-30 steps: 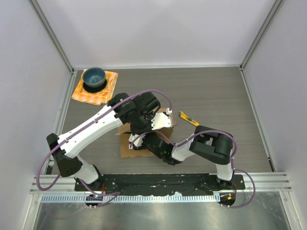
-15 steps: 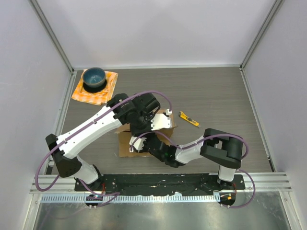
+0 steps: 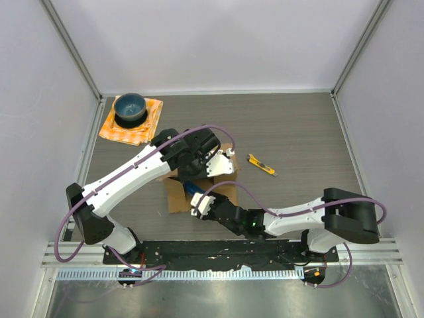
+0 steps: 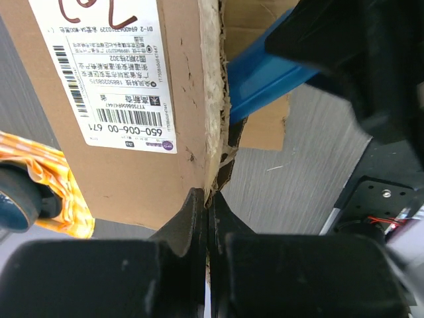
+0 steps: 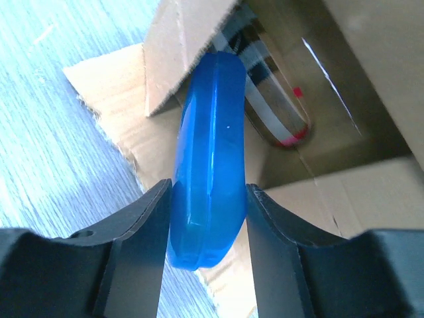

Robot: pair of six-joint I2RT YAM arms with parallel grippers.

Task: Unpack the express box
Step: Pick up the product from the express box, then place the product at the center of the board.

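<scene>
The express box (image 3: 176,196) is a brown carton lying open in the middle of the table, under both arms. In the left wrist view its side with a white shipping label (image 4: 106,73) takes up the upper left of the frame. My left gripper (image 4: 207,197) is shut on the box's torn wall edge; it also shows in the top view (image 3: 199,167). My right gripper (image 5: 209,192) is shut on a flat blue plastic thing (image 5: 209,152) held at the box's open mouth, and shows in the top view (image 3: 197,200). A clear wrapped item (image 5: 278,112) lies deeper inside the box.
A yellow utility knife (image 3: 261,164) lies right of the box. An orange cloth (image 3: 140,130) with a blue bowl (image 3: 130,107) sits at the far left corner. Grey walls close in three sides.
My right arm has stretched out and drawn back toward the near edge, pulling the blue thing out of the box. My left gripper stays on the box edge, shifted slightly.
</scene>
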